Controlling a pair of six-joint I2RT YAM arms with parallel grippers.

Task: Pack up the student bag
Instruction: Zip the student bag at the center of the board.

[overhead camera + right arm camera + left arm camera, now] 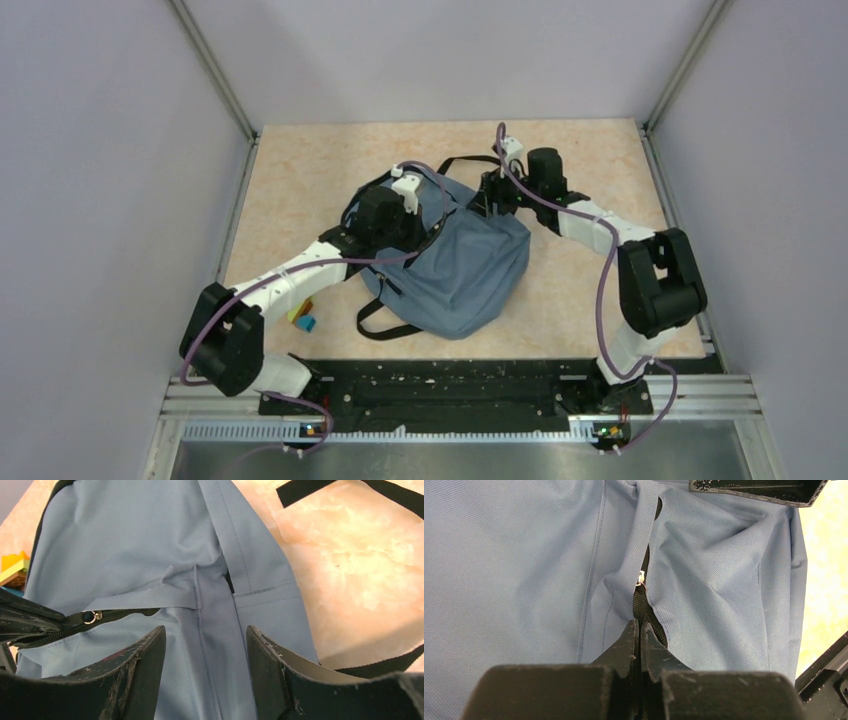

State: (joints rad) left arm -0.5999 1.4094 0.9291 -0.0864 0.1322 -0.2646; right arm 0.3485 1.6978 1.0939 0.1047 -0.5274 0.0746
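Top view overhead from behind; wrist views close, sharing student bag.

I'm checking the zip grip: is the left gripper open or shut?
Shut: the left gripper pinches the black zipper pull of the student bag, with no gap between its jaws.

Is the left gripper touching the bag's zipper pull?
Touching. The left wrist view shows the left gripper shut on the black zipper pull of the student bag.
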